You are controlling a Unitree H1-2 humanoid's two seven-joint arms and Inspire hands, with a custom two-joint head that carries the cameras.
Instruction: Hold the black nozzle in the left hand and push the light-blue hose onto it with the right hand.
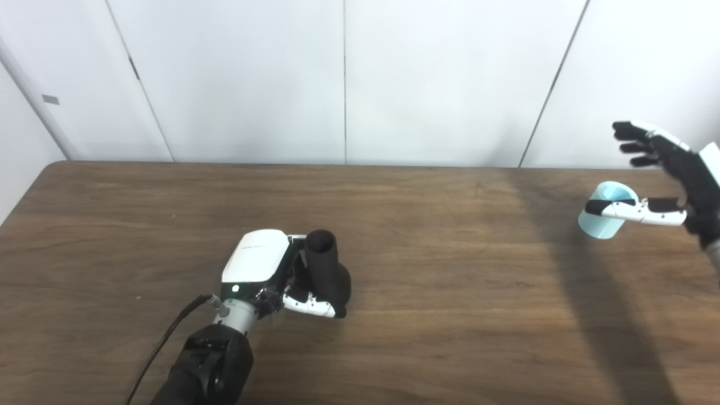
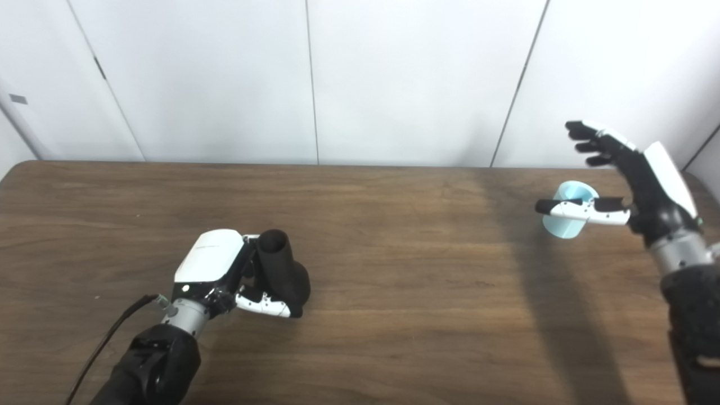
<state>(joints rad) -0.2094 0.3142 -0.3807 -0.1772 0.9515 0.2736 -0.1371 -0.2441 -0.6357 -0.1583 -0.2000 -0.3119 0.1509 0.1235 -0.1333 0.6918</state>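
Where the left arm enters from the bottom edge, a black cable [image 1: 163, 343] runs alongside its dark sleeve up to the wrist. The left hand [image 1: 270, 270] rests low on the brown wooden table [image 1: 427, 292], left of centre, with its white back plate facing up and a small green light lit near the wrist. Its fingers are closed around the black nozzle [image 1: 326, 264], and the thumb lies across the nozzle's near, wider end. The nozzle stands tilted, with its open round mouth pointing up toward the camera, clear of the hand.

Well apart from it, at the far right of the table, the right hand [image 2: 635, 180] is raised above the surface. Its fingers [image 2: 590, 140] are spread apart and point left and upward, closed on nothing. The thumb reaches out to the left and crosses in front of the light-blue hose [image 2: 565, 222], a short, wide tube piece with its open end tilted upward. Whether the thumb touches the hose cannot be told. A broad shadow falls across the table below the right arm. Beyond the table's far edge stand plain white wall panels [image 1: 349, 79].
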